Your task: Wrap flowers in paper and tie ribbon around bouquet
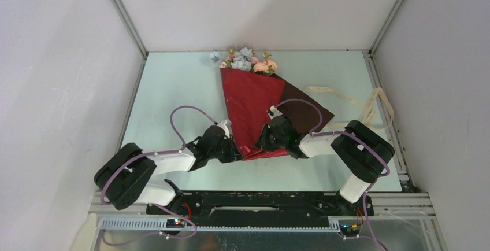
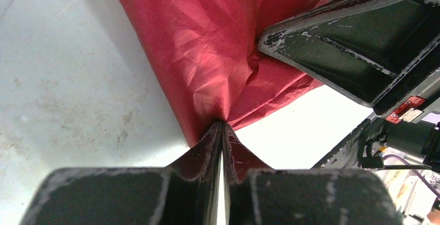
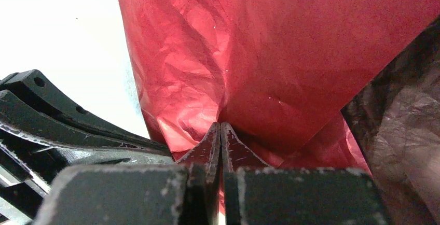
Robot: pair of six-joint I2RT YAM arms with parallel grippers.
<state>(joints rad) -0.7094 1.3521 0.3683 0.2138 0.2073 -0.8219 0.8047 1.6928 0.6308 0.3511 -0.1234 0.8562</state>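
- Pinches the near tip of the paper [image 1: 251, 98] from the left with the left claw [image 1: 235, 147], closed on the red fold, apparently to hold the cone tight.
- Leaves the flowers [image 1: 249, 60] poking out at the far end, over the surface [image 1: 173, 83].
- Clamps the same tip from the right with the right claw [image 1: 261, 143], closed on red paper, likely pinning the overlap.
- Shows the ribbon [image 1: 370, 103] lying loose at far right, apart, not yet tied.
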